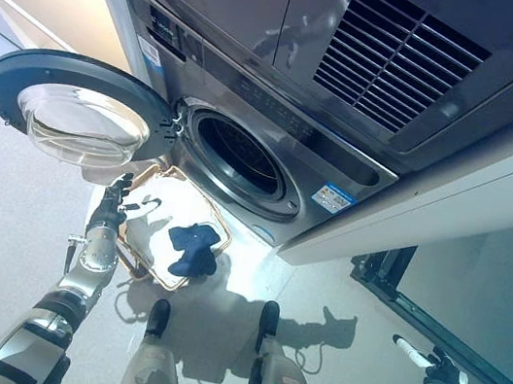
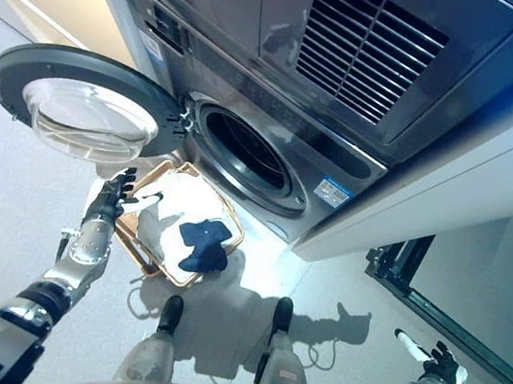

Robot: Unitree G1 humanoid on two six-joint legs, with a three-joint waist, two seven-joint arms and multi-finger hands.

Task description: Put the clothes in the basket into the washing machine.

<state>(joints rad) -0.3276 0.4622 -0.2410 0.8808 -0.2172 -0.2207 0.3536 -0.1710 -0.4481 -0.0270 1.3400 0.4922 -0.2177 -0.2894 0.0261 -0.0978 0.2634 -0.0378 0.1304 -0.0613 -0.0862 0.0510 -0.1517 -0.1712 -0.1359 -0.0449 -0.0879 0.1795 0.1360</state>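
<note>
**Left hand at the basket's left rim, clothes lying to its right**

Nearest in view, low on the right, the right hand [image 2: 432, 364] hangs out over bare floor, well apart from everything in the task; its fingers look loosely spread and hold nothing. Farther off on the left, the left hand [image 1: 116, 198] reaches up to the left rim of the basket [image 1: 220, 235], its fingers fairly straight, touching or just short of the edge; which, I cannot tell. No cloth is in its grasp. Inside the basket lie the clothes: a white garment [image 1: 150, 209] just right of the fingers, and a dark blue garment [image 1: 193, 247] beyond it, toward the near right corner. The basket sits on the floor just in front of the washing machine [image 1: 277, 127], whose drum opening [image 1: 240, 158] lies up and to the far right of the clothes; its door [image 1: 77, 118] stands swung open on the left, above the hand. By my reckoning the left hand is much the nearer and must move right, into the basket.
</note>
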